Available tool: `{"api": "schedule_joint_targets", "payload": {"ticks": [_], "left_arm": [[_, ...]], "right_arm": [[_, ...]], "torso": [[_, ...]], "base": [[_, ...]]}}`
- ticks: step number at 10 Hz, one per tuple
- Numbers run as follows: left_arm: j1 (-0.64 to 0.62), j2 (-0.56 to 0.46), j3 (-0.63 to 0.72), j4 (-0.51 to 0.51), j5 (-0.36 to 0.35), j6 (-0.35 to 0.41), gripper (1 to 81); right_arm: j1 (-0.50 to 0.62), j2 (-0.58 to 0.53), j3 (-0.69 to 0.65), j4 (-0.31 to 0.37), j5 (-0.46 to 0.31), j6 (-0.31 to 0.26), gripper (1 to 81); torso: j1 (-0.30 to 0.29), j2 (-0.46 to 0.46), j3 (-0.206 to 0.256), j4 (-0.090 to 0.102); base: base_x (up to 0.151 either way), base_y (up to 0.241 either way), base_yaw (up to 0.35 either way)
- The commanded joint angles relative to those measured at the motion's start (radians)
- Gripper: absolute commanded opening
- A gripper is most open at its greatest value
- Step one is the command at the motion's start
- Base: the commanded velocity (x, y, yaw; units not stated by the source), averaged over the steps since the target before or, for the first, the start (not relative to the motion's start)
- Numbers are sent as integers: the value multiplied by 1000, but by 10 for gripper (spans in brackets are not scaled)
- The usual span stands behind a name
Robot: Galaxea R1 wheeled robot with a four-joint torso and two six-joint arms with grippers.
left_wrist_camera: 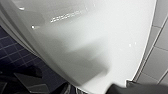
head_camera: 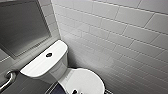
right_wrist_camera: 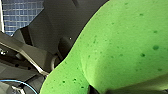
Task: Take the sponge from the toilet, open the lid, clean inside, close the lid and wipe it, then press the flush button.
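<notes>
The white toilet stands against the tiled wall, its tank (head_camera: pixel 45 62) carrying a dark round flush button (head_camera: pixel 49 54). In front of the tank the lid (head_camera: pixel 82 81) lies down over the bowl. The bright green sponge (right_wrist_camera: pixel 125 45) shows very close in the right wrist view, bent and squeezed, with my right gripper (right_wrist_camera: pixel 100 88) shut on it. My left gripper (left_wrist_camera: pixel 125 87) is open and hovers just over the toilet's glossy white curved surface (left_wrist_camera: pixel 82 37), holding nothing.
A grey-white tiled wall (head_camera: pixel 120 37) runs close along the toilet's right side. A steel-framed panel (head_camera: pixel 22 25) hangs behind the tank, and a metal grab bar (head_camera: pixel 7 80) sits to its left. Dark blue floor tiles (left_wrist_camera: pixel 15 55) lie beside the bowl.
</notes>
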Motion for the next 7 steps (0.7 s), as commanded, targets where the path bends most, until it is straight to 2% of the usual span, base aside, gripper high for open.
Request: {"api": "schedule_joint_targets", "payload": {"ticks": [1, 2, 3, 4, 7], "left_arm": [[-182, -32, 90, 21, -136, 30, 811], [-177, -46, 108, 19, -139, 27, 811], [-171, -57, 131, 19, -165, 4, 811], [-168, -85, 180, 22, -188, -13, 811], [-154, -155, 307, 21, -233, -32, 811]], "right_arm": [[-33, -17, -5, -19, -51, -2, 10], [-33, -15, -5, -19, -51, -2, 10], [-33, -15, -5, -19, -50, -2, 10], [-33, -15, -6, -18, -50, -2, 10], [-30, -14, -5, -19, -50, -4, 10]], "torso": [[0, 0, 54, 0], [0, 0, 58, 0], [0, 0, 16, 0], [0, 0, 34, 0], [0, 0, 42, 0]], "base": [[0, 0, 0], [0, 0, 0], [0, 0, 0], [0, 0, 0], [0, 0, 0]]}}
